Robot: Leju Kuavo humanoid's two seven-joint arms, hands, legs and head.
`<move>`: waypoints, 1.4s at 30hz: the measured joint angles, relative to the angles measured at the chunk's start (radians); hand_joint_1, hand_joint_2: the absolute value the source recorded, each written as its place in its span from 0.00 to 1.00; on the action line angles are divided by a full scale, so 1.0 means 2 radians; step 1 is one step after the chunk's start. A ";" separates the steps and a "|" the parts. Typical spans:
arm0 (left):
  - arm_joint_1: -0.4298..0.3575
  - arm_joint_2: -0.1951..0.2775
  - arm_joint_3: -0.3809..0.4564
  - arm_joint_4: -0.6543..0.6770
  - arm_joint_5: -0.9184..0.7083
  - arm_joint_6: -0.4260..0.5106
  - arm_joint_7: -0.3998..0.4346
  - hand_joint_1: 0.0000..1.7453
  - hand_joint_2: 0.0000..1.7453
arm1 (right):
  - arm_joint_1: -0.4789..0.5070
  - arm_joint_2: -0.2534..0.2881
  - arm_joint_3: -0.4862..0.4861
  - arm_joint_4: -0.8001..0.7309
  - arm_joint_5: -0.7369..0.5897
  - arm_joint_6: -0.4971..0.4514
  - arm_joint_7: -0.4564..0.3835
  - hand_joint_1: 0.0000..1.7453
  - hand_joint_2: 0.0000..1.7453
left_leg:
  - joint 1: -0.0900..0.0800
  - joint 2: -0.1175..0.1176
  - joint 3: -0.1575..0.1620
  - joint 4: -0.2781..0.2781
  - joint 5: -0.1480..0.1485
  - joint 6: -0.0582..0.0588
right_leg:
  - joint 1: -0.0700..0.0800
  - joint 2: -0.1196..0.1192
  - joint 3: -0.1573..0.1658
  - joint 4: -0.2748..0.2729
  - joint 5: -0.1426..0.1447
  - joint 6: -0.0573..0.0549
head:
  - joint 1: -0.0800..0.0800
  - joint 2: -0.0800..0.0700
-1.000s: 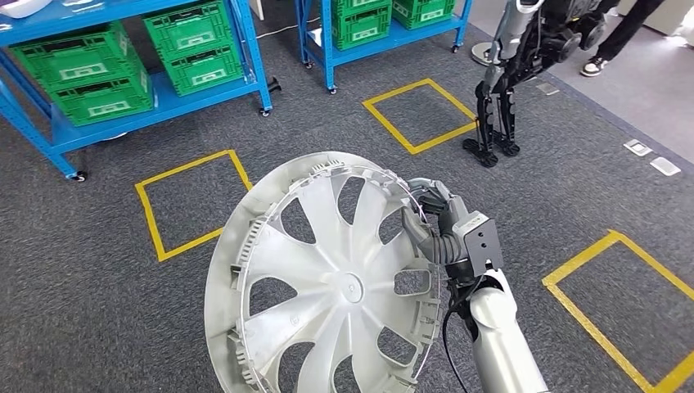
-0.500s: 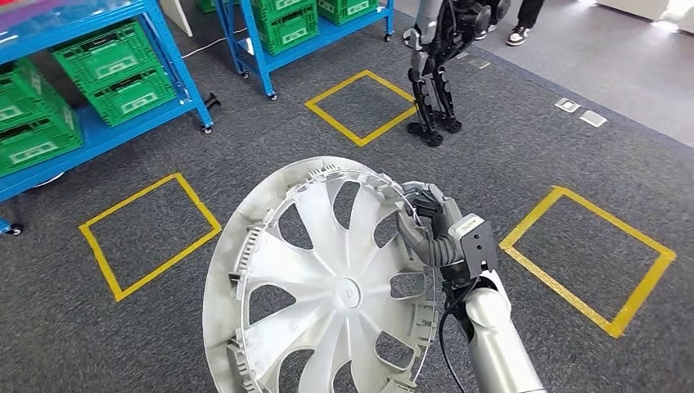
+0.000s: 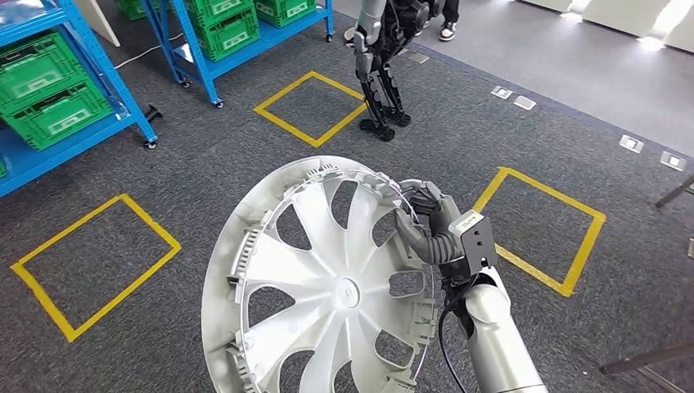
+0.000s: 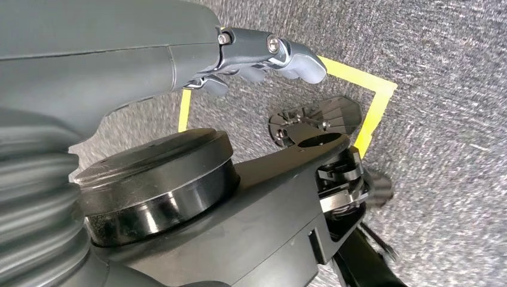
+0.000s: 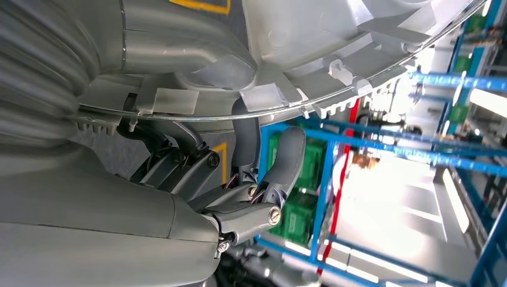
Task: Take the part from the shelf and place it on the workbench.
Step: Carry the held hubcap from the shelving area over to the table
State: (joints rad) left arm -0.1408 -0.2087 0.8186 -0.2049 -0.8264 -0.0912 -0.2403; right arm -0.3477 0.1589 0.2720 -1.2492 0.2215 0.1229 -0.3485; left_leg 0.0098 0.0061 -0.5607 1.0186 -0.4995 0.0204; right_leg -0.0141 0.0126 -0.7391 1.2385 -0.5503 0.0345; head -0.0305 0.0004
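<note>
Swinging right, the camera has slid the blue shelves (image 3: 65, 90) toward the left edge, while the wheel cover (image 3: 327, 286) stays in the right hand (image 3: 430, 225).
Pickup looks done: its fingers (image 5: 281, 167) curl over the cover's rim, holding it upright above the carpet, well apart from the shelves. The left hand (image 4: 263, 60) hangs well above the floor, fingers loosely apart, holding nothing. Finding the counter and setting the part down remain.

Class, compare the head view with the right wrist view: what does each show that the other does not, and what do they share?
Head view alone: the wheel cover's full spoked face, yellow floor squares, another robot's legs. Right wrist view alone: the clips along the cover's rim, close up, and the hand's fingers curled under it. Both: the right hand holding the cover, blue shelves with green crates.
</note>
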 joint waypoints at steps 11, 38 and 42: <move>-0.002 0.000 0.000 0.000 -0.009 -0.004 0.011 0.00 1.00 | -0.001 0.001 0.001 0.006 0.000 -0.003 -0.002 1.00 1.00 | -0.004 0.048 0.002 0.011 -0.015 -0.017 | 0.005 -0.016 0.060 -0.106 0.045 -0.019 | -0.001 0.000; 0.007 0.000 0.000 0.001 -0.007 -0.011 0.009 0.00 1.00 | 0.007 0.009 0.007 0.002 0.008 -0.008 0.012 1.00 1.00 | -0.008 0.049 0.002 0.008 -0.010 -0.001 | 0.010 -0.041 0.066 -0.104 0.041 -0.011 | 0.001 0.000; 0.004 0.000 0.000 0.001 -0.008 -0.012 0.010 0.00 1.00 | 0.008 0.009 0.007 0.000 0.010 -0.009 0.012 1.00 1.00 | -0.007 0.043 0.002 0.014 -0.018 -0.011 | 0.007 -0.020 0.066 -0.112 0.047 -0.020 | 0.000 0.000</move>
State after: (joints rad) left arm -0.1328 -0.2096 0.8179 -0.2025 -0.8427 -0.1145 -0.2204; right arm -0.3317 0.1771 0.2862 -1.2490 0.2422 0.1051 -0.3240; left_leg -0.0041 0.0929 -0.5559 1.0463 -0.5355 -0.0014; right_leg 0.0002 -0.0271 -0.6070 1.0146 -0.4564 -0.0058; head -0.0298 0.0004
